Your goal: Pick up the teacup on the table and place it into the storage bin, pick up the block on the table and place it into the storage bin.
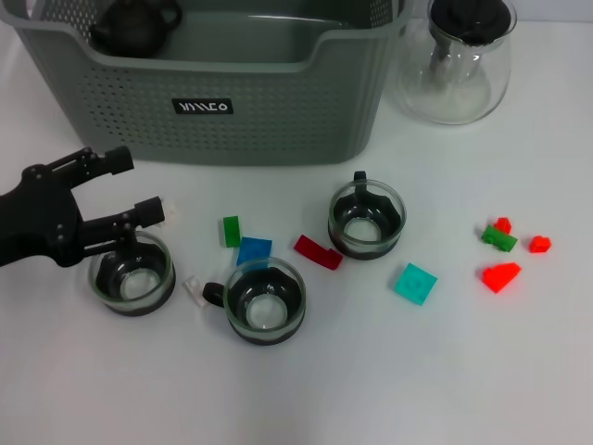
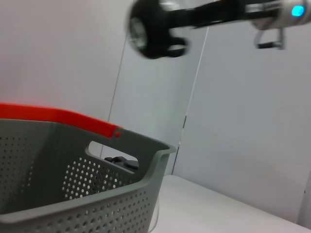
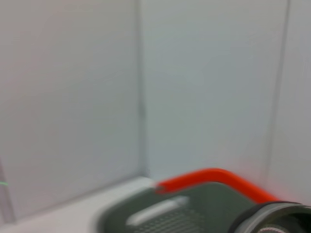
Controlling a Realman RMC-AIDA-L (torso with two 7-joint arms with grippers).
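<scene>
Three glass teacups with dark bases stand on the white table: one at the left (image 1: pixel 132 273), one in the middle (image 1: pixel 264 298), one further right (image 1: pixel 368 218). Small blocks lie around them: green (image 1: pixel 231 231), blue (image 1: pixel 254 250), red (image 1: pixel 318 251), teal (image 1: pixel 414 283). My left gripper (image 1: pixel 137 187) is open, just above and behind the left teacup, its nearer finger over the cup's far rim. The grey-green storage bin (image 1: pixel 278 111) stands at the back and also shows in the left wrist view (image 2: pixel 97 194). My right gripper is up high in the left wrist view.
A clear glass carafe (image 1: pixel 459 65) with a black lid stands right of the bin. A dark teapot (image 1: pixel 136 23) sits inside the bin. Red and green blocks (image 1: pixel 500 239) lie at the right. A small white piece (image 1: pixel 194 287) lies between two cups. A raised arm (image 2: pixel 160 29) shows overhead.
</scene>
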